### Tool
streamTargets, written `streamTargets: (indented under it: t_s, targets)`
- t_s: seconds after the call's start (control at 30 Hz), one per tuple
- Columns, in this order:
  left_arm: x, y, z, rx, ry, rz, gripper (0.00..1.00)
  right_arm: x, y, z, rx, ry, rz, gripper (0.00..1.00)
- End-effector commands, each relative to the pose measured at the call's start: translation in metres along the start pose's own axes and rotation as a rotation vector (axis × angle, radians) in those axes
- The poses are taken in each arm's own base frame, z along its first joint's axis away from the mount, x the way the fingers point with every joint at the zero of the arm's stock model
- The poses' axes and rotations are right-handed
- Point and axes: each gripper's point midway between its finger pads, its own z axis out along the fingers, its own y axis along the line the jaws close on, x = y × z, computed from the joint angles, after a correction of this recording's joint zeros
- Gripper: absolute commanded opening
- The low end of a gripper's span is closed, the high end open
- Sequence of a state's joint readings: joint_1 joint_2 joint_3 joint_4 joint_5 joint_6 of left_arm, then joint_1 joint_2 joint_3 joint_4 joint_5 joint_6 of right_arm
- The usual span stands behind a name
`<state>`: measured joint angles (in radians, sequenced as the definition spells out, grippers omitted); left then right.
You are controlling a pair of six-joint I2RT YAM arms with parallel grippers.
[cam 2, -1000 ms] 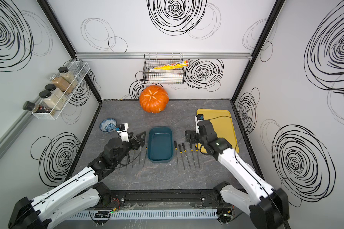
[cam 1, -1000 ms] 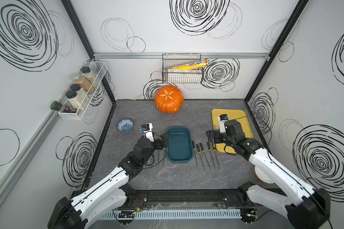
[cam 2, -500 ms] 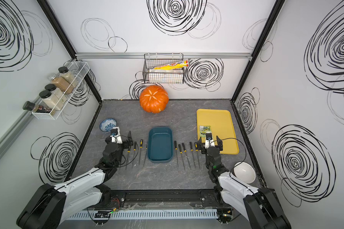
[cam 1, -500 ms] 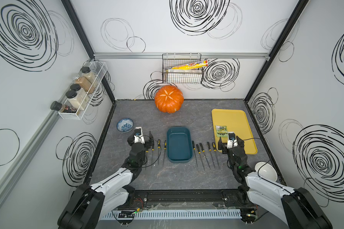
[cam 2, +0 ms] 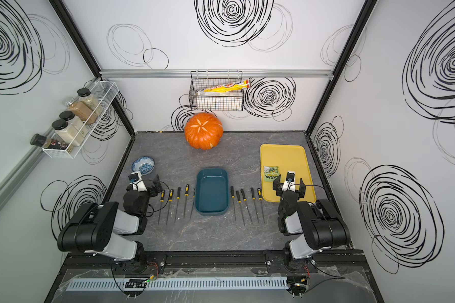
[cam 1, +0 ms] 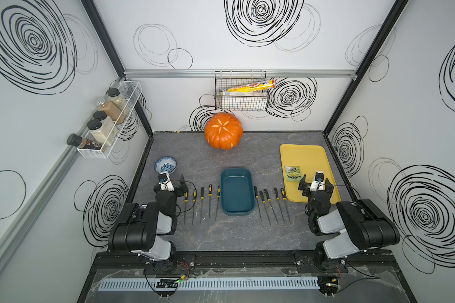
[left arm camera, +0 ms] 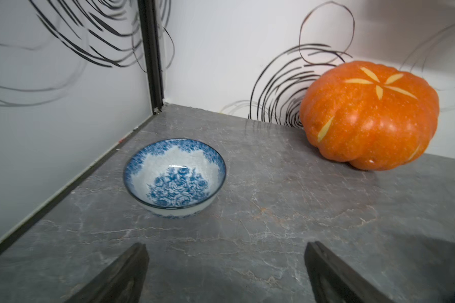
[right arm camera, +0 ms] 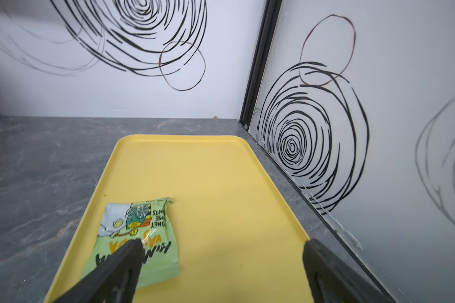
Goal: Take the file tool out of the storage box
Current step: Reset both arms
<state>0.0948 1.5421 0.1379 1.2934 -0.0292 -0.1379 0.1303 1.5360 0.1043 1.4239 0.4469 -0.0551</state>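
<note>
The storage box (cam 1: 237, 192) (cam 2: 212, 191), a dark teal tub, stands mid-table in both top views, and its inside looks bare. Several file tools with black-and-yellow handles lie on the table in two rows, one left of the box (cam 1: 210, 191) and one right of it (cam 1: 275, 192). My left gripper (cam 1: 170, 181) (left arm camera: 226, 253) is open and holds nothing, left of the left row, over bare table. Over the near end of the yellow tray (cam 1: 307, 157) my right gripper (cam 1: 316, 181) (right arm camera: 222, 248) is open and holds nothing.
A blue-patterned bowl (left arm camera: 174, 175) sits close ahead of the left gripper. An orange pumpkin (cam 1: 223, 133) stands at the back. A green snack packet (right arm camera: 139, 236) lies on the tray by one right finger. A wire basket (cam 1: 241, 101) and a jar rack (cam 1: 108, 126) hang on the walls.
Both arms have drawn back toward the front and folded up. The left gripper left the box's side; the right left the right file row. Both stayed open.
</note>
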Motion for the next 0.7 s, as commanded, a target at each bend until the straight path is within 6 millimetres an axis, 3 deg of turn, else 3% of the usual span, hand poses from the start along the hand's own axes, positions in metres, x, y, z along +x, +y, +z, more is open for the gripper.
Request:
streamTargets:
  t_s: [0.0, 0.03, 0.07, 0.67]
  targets:
    - [-0.037, -0.030, 0.016, 0.097, -0.117, 0.057, 0.99, -0.013, 0.008, 0.009, -0.027, -0.031, 0.070, 1.00]
    - [-0.040, -0.034, 0.017, 0.092, -0.123, 0.076, 0.99, -0.013, 0.008, 0.012, -0.024, -0.022, 0.074, 1.00]
    - [-0.028, -0.033, 0.022, 0.082, -0.042, 0.081, 0.99, -0.014, 0.007, 0.011, -0.027, -0.031, 0.078, 1.00]
    - [-0.033, -0.034, 0.019, 0.079, -0.084, 0.084, 0.99, -0.014, 0.006, 0.010, -0.035, -0.034, 0.082, 1.00]
